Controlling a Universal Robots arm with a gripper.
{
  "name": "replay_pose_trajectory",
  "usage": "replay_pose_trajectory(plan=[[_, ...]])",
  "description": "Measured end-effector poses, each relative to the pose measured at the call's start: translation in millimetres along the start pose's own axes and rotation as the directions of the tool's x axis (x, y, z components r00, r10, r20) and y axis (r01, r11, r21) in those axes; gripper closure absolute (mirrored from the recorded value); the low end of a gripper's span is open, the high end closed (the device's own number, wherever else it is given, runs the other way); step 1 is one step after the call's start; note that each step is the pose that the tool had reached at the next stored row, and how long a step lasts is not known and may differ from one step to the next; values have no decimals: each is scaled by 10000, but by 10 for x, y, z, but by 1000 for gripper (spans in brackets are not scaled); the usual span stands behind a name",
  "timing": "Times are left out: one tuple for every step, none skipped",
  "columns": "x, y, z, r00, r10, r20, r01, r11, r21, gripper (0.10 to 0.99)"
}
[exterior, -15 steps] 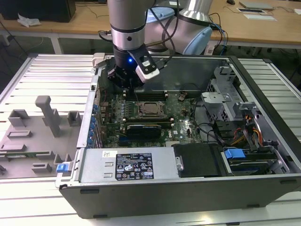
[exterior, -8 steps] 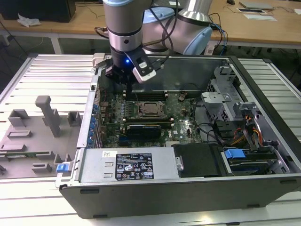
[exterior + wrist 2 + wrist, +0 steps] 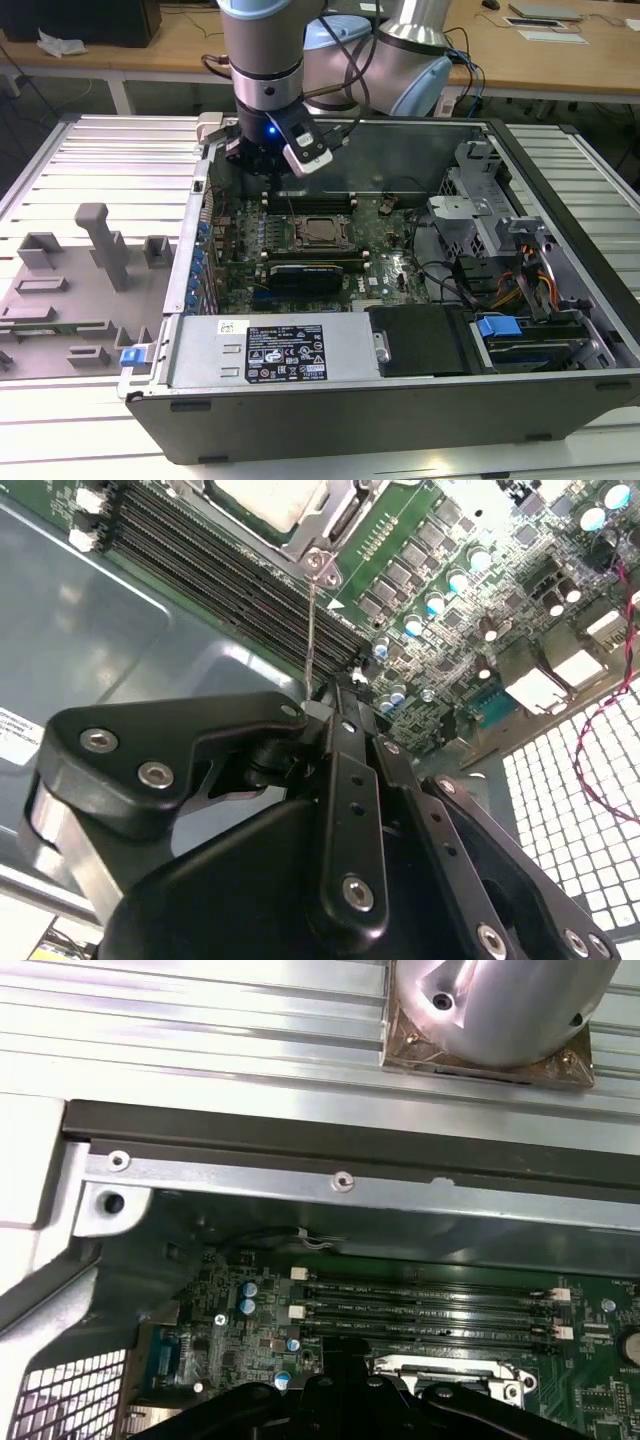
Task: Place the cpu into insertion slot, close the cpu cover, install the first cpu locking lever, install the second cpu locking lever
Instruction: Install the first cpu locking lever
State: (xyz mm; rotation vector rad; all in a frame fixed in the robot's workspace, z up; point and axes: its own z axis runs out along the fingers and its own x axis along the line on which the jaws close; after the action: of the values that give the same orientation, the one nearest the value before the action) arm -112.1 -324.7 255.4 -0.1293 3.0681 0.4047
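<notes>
Closed hand (image 3: 332, 695) at the free tip of the thin locking lever (image 3: 312, 630), over the memory slots (image 3: 200, 555), long axis nearly straight down.

The gripper (image 3: 338, 695) is built of black, faintly glossy plates set with bright metal screws. Just ahead of it stands a thin lever (image 3: 312, 620) of bare shiny wire. Beyond that, the cpu (image 3: 265, 498) has a smooth satin beige metal top, framed by the dull grey metal cpu cover (image 3: 338, 520). Beside them, black plastic memory slots (image 3: 220, 565) sit on a glossy green circuit board (image 3: 400, 520). The case (image 3: 400, 410) is matt grey sheet metal.
</notes>
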Motion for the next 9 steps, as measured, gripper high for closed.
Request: replay_pose_trajectory(plan=[[-15,-1,0,10000,0,0,0,10000,1,980],[-44,-4,1,10000,-1,0,1,10000,0,980],[-81,-7,3,10000,0,0,0,10000,0,980],[-117,-11,5,10000,0,1,0,10000,0,980],[-144,-13,7,10000,1,1,-1,10000,0,980],[-167,-15,8,10000,-1,1,1,10000,0,980],[-201,-19,10,10000,-2,0,2,10000,0,980],[-254,-24,13,10000,1,1,-1,10000,0,980],[-293,-27,14,10000,0,1,0,10000,0,980]])
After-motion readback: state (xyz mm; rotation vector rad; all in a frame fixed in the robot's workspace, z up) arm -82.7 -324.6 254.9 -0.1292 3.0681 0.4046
